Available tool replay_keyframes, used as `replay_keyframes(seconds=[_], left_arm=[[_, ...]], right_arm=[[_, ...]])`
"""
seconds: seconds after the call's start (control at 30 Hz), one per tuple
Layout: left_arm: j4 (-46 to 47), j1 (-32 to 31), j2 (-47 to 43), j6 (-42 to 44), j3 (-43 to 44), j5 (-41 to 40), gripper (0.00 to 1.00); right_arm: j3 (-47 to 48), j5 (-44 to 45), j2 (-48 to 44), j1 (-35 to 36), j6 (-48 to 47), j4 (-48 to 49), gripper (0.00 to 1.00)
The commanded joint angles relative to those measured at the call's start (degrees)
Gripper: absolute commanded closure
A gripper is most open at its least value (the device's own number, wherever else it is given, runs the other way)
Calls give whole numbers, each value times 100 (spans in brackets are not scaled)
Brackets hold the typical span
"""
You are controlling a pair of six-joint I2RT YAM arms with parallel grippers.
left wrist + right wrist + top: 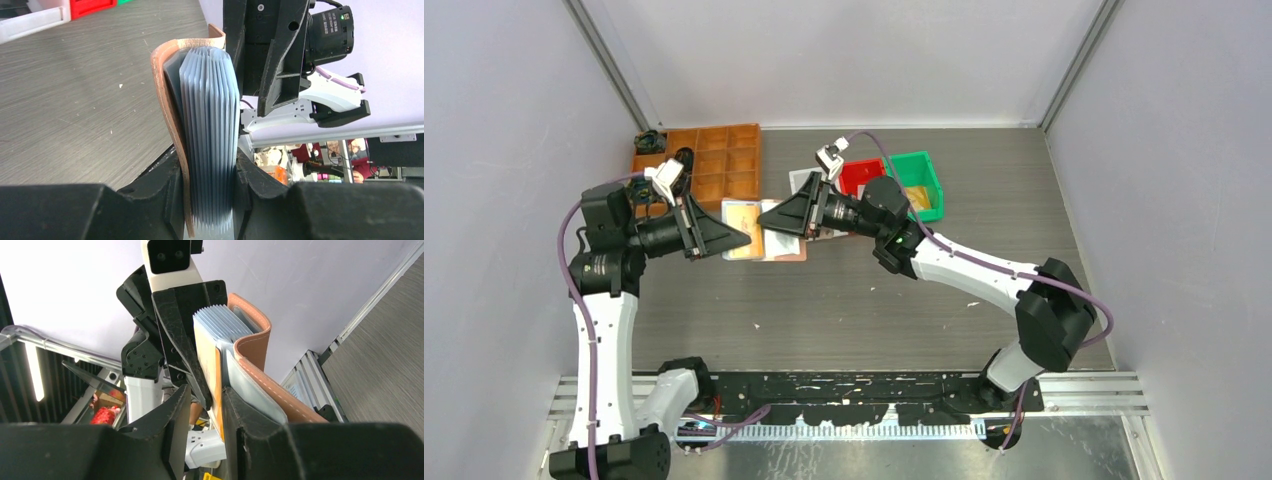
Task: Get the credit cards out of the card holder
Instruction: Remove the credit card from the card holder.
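The left arm's fingers (167, 200) are closed tight on the card holder (210, 125), pinching its fanned grey pockets and the salmon-pink cover (167, 100) from both sides. The holder stands on edge, lifted off the bench (75, 100).

The right arm's fingers (172, 430) stand narrowly apart around the opposite end of the holder. A yellowish credit card (207, 360) sits between them, against the inner face of one finger. One of the left arm's fingers crosses the same gap, so whether the card is actually pinched cannot be told.

The right wrist view shows this card and the pink cover curling back. The left wrist view shows pocket edges and no card, with the right arm's wrist just behind the holder.

From above, the two arms meet nose to nose over the bench's left part. The holder is plainly visible there. Behind them stand an orange compartment tray (719, 160), a red bin (861, 176) and a green bin (921, 180).
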Motion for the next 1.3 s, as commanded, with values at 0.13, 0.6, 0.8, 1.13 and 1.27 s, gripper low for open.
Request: replay_keyframes(seconds=[0.13,0.6,0.8,1.13,1.27], left_arm=[[536,-118,-25,-187,122,944,71],[1333,-119,22,-765,-141,1107,67],[1443,-118,22,-793,-200,861,84],[1685,-120,-1,-957,-215,920,91],[1760,-118,-74,-1021,-232,1013,91]], right_arm=[[-214,237,351,157,137,10,69],[-484,353,198,155,231,30,76],[-595,359,-103,157,124,-60,64],[-863,-14,-206,144,410,564,57],[-1039,-201,20,136,1163,1758,60]])
